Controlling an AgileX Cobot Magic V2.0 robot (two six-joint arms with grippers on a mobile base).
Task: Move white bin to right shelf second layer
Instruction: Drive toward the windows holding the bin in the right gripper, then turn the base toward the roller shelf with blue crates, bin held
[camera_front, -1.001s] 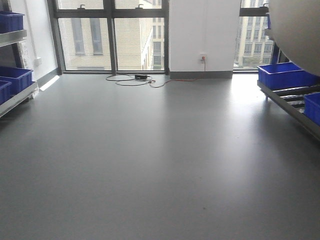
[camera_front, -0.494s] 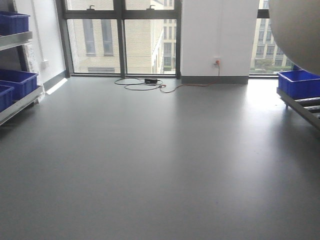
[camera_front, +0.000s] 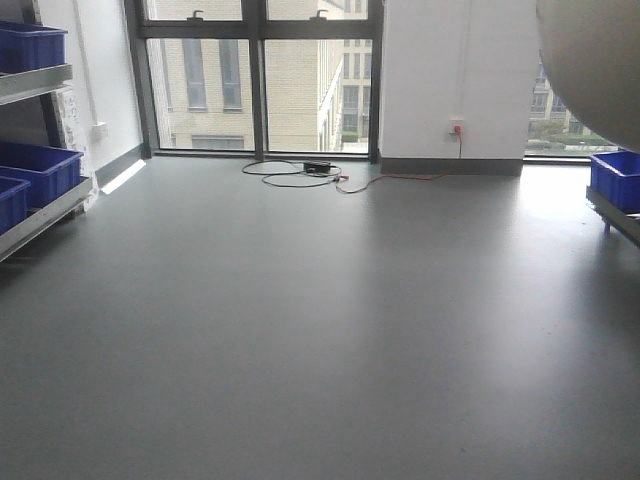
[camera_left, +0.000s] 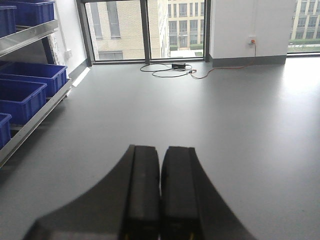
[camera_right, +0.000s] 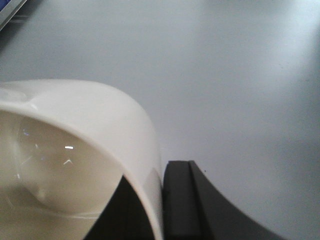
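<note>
The white bin (camera_right: 100, 115) is off any shelf and carried over the open floor (camera_front: 320, 330). The right fingers (camera_right: 182, 200) are clamped on its rim, one outside the wall and one inside. So the pick-up looks done and the delivery is what remains. The right shelf (camera_front: 612, 213) shows only as a rail end with a blue crate (camera_front: 615, 178) at the far right edge, and its second layer is not visible. The robot likely has yet to approach, set the bin down and release it.

The front view shows only the bin's rounded outer wall at top right. The right wrist view alone shows the grip and the empty inside. The left wrist view shows the left fingers (camera_left: 142, 190) pressed together on nothing, beside the left shelf (camera_left: 35, 117).
</note>
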